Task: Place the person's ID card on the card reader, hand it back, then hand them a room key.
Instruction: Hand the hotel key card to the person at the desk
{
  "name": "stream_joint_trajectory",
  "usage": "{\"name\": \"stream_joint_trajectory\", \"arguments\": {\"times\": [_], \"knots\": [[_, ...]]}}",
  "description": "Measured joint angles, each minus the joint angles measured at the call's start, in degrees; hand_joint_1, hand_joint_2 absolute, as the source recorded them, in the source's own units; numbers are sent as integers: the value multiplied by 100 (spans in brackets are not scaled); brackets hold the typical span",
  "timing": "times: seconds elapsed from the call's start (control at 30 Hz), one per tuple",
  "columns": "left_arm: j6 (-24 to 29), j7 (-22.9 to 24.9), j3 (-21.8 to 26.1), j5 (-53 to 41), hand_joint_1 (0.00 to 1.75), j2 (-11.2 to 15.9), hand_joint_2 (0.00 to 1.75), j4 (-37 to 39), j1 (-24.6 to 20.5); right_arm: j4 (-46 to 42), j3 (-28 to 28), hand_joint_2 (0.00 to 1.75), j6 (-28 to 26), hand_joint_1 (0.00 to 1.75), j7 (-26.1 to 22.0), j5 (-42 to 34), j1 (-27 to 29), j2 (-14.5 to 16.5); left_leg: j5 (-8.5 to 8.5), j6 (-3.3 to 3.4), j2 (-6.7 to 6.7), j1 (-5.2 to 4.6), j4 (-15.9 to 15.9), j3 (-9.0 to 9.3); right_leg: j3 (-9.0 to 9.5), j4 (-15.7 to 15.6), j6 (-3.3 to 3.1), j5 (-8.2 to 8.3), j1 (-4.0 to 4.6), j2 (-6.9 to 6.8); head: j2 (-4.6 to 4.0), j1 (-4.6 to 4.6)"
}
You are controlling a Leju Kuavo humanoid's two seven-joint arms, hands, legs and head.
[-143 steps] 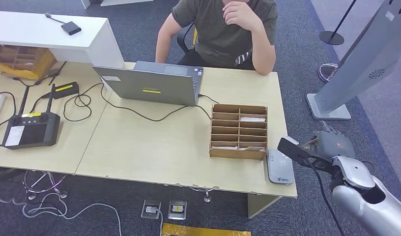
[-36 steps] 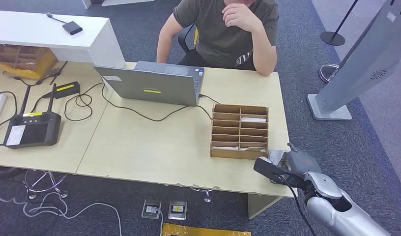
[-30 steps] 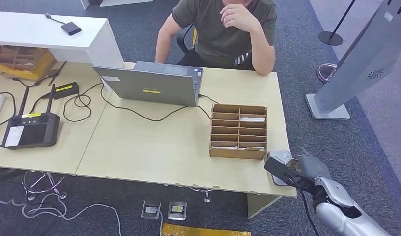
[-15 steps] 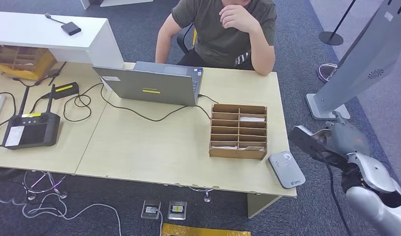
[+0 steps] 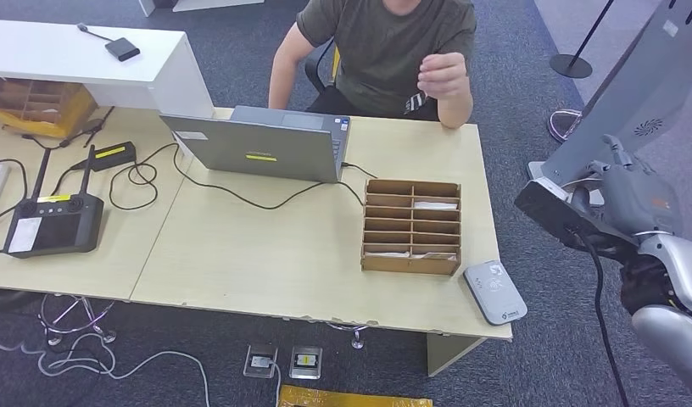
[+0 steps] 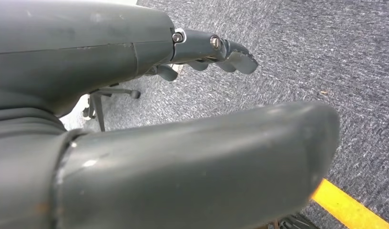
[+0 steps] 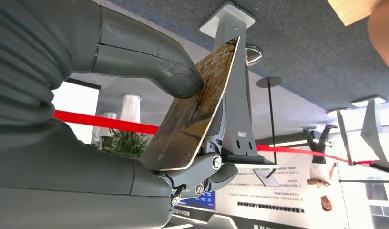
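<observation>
Thumb and fingers of right hand pinch the ID card.

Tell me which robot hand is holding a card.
The right hand, raised beside the desk, pinches the brown patterned card between thumb and fingers. The left hand holds nothing and hangs over grey carpet.

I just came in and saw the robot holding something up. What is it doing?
The robot's right hand is pinching a brown patterned card between its thumb and fingers and holding it up in the air, off to the side of the pale wooden desk. The grey card reader lies on the desk's near corner with nothing on it. A person in a dark green shirt sits behind the desk with one hand raised.
</observation>
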Motion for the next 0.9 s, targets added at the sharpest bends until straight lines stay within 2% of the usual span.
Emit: {"name": "stream_joint_trajectory", "arguments": {"times": [0.37,0.6,0.9], "knots": [[-2,0,25,9,0,-2,0,0,-1,-174,-89,175,21,175,-4,19,-30,-28,0,0,0,0,0,-1,0,0,0,0,0,0,0,0],[1,0,39,62,0,-9,0,0,-2,-250,-89,175,355,175,-23,273,-290,6,0,0,0,0,0,-3,1,1,0,0,0,-2,0,1],[58,0,105,128,0,-61,0,0,-24,-102,100,175,526,175,-387,666,-746,418,3,-3,-9,1,-1,-8,-1,4,-1,-1,1,-12,0,1]]}}
